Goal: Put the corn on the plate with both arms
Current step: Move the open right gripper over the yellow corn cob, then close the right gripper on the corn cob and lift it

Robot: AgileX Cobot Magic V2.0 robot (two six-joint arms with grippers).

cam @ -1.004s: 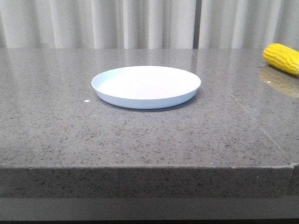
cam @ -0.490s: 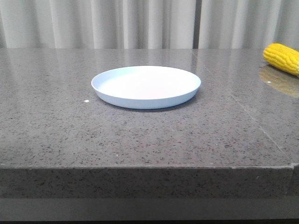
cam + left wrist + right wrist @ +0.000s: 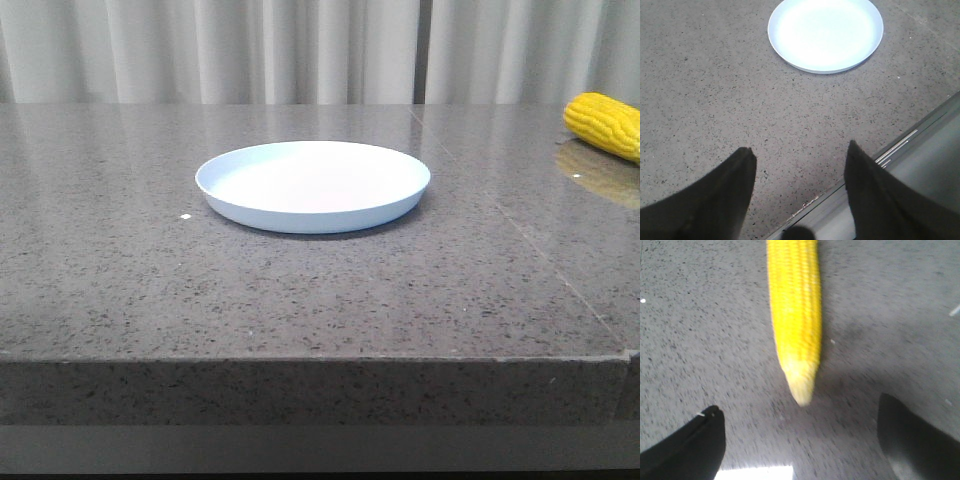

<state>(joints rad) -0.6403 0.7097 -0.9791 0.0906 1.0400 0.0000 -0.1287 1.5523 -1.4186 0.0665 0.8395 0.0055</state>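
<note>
Corn (image 3: 606, 124) and plate (image 3: 312, 186) unmoved since earlier frames

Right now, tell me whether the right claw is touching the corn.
Apart. In the right wrist view the right claw is open, and bare table shows between each dark finger and the pale tip of the corn.

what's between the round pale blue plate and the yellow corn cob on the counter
Nothing: in the front view, only bare speckled grey stone countertop separates the round pale blue-white plate from the bright yellow corn cob at the right edge.
</note>
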